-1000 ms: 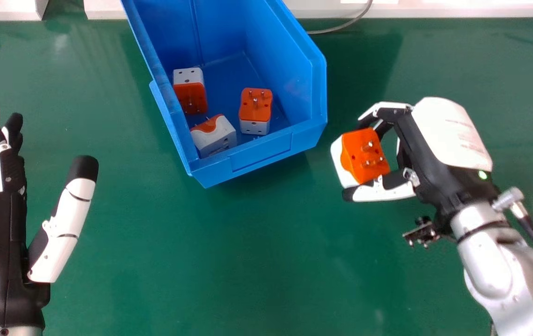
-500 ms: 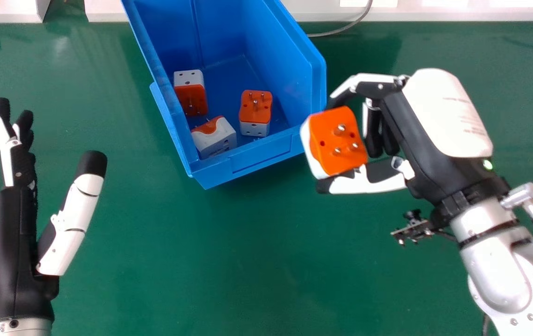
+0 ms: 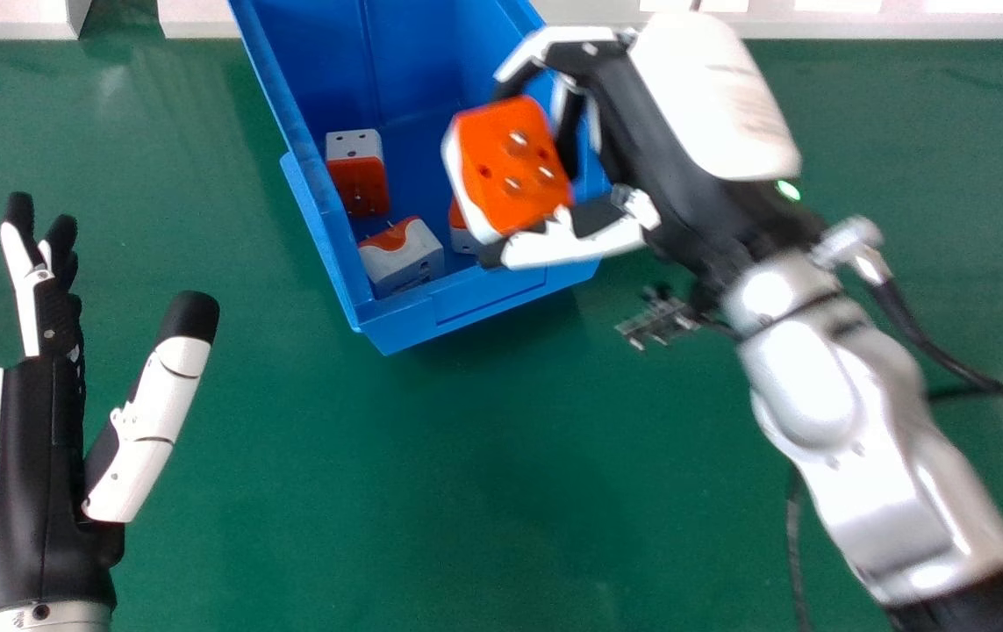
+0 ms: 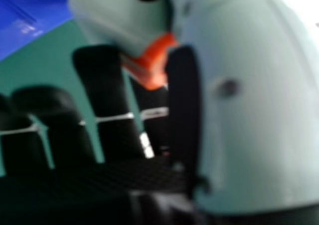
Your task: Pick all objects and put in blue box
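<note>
One orange-and-white plug adapter (image 3: 514, 162) is clamped in our right hand (image 3: 703, 96), pinched between the curled fingers and the thumb. We see it in the head view over the near, right-hand part of the blue box (image 3: 490, 303), its orange face and metal prongs turned toward the camera. How high it hangs above the box floor, we cannot tell. From our right hand's own camera we make out its white side with a dark hole and a patch of orange, close against the thumb.

Three more adapters lie inside the box. The far adapter (image 3: 359, 180) sits beside the box's left wall, its white end away from us and its orange part nearer. The near adapter (image 3: 404, 259) lies at an angle in the near left corner, mostly white, with some orange on its far side. The partly hidden adapter (image 3: 463, 235) peeks out between that one and the piece we are holding.

Our left hand (image 3: 36, 448) is at the left of the head view, well apart from the box, its fingers straight and its thumb spread away from them. We have the box on a green table (image 3: 352, 491), with a white ledge (image 3: 896, 25) along the far edge.
</note>
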`<state>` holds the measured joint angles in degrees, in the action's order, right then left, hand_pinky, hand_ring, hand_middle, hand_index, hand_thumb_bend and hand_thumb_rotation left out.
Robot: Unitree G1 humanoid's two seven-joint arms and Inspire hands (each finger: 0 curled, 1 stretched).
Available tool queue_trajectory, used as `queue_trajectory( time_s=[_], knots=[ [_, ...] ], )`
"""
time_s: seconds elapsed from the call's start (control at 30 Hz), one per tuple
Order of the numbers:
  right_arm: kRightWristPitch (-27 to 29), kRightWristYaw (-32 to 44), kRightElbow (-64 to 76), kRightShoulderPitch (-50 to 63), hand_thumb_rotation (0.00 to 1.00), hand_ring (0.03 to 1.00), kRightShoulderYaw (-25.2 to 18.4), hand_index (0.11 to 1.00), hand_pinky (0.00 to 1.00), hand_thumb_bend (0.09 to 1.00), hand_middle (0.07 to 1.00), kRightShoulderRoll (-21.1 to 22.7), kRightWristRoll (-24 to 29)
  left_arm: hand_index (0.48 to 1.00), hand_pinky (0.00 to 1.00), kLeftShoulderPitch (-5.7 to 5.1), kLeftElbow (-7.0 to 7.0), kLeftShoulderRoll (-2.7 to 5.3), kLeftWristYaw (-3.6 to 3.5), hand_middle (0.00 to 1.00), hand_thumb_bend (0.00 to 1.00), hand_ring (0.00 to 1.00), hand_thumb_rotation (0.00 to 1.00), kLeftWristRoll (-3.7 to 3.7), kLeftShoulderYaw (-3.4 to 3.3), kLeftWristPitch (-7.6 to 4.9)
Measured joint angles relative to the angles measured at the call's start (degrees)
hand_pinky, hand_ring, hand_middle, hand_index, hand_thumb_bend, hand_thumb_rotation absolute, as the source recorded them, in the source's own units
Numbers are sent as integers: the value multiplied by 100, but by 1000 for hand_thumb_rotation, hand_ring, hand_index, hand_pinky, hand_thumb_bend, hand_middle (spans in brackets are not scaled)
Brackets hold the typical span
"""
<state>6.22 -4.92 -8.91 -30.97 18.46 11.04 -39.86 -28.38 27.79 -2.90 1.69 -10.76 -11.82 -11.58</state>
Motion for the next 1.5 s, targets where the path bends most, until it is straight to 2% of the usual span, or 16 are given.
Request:
queue_trajectory(
  time_s=[0.03, 0.13, 0.2, 0.3, 0.4, 0.63, 0.77, 0.93, 1.13, 1.2, 1.23, 1.27, 1.3, 1.4, 1.5],
  knots=[
    [-7, -51, -235, -189, 138, 167, 47, 472, 115, 480, 255, -62, -67, 1000, 1000, -11, -3, 1, 6, 1000, 712, 1000, 828, -9, 2, -22],
    [16, -131, -908, -737, 136, 321, 163, 481, 219, 481, 406, -218, -110, 1000, 1000, -21, -32, 3, 26, 1000, 708, 1000, 819, -21, 11, -78],
    [35, -181, -1415, -1106, 133, 345, 227, 483, 245, 483, 427, -325, -128, 1000, 1000, -40, -38, 10, 40, 1000, 698, 1000, 813, -17, 17, -95],
    [51, -286, -2226, -1640, 132, 435, 364, 487, 308, 486, 520, -454, -174, 1000, 1000, -71, -36, 21, 51, 1000, 705, 1000, 809, -6, 29, -106],
    [-40, -407, -3061, -2105, 135, 490, 484, 489, 353, 485, 567, -618, -229, 1000, 1000, -95, -35, 28, 58, 1000, 710, 1000, 807, 11, 41, -140],
    [-399, -632, -4571, -2955, 124, 457, 641, 490, 310, 488, 540, -1005, -276, 1000, 1000, -175, -35, 39, 104, 1000, 701, 1000, 817, -8, 56, -173],
    [-664, -723, -5206, -3364, 16, 404, 730, 526, 291, 505, 517, -1159, -285, 1000, 1000, -208, -30, 62, 112, 1000, 704, 1000, 826, -40, 92, -177],
    [-683, -764, -5559, -3589, 0, 404, 707, 517, 315, 508, 504, -1187, -111, 1000, 1000, -291, -15, 125, 115, 1000, 710, 1000, 822, -40, 133, -192],
    [-695, -927, -5752, -3625, 0, 401, 686, 515, 311, 507, 509, -1266, 29, 1000, 1000, -301, 50, 182, 111, 1000, 717, 1000, 814, -29, 154, -187],
    [-666, -967, -5766, -3629, 103, 460, 641, 498, 333, 491, 543, -1294, 147, 1000, 1000, -301, 55, 190, 111, 1000, 717, 1000, 816, -32, 161, -177],
    [-686, -952, -5769, -3637, 308, 483, 636, 573, 353, 486, 576, -1303, 171, 1000, 1000, -302, 59, 193, 111, 1000, 724, 1000, 818, -35, 166, -162],
    [-729, -911, -5774, -3652, 461, 536, 668, 658, 397, 490, 637, -1305, 170, 1000, 1000, -303, 59, 197, 112, 1000, 721, 1000, 818, -35, 169, -157],
    [-802, -841, -5778, -3670, 572, 656, 730, 738, 498, 493, 751, -1301, 119, 1000, 1000, -303, 60, 199, 112, 1000, 717, 1000, 818, -38, 172, -157],
    [-930, -642, -5778, -3693, 668, 858, 955, 886, 703, 522, 927, -1274, 32, 1000, 1000, -289, 61, 206, 115, 1000, 703, 1000, 818, -44, 194, -158],
    [-950, -577, -5757, -3694, 685, 924, 1060, 945, 771, 507, 982, -1255, -48, 1000, 1000, -275, 62, 209, 118, 1000, 699, 1000, 826, -59, 202, -158]
  ],
)
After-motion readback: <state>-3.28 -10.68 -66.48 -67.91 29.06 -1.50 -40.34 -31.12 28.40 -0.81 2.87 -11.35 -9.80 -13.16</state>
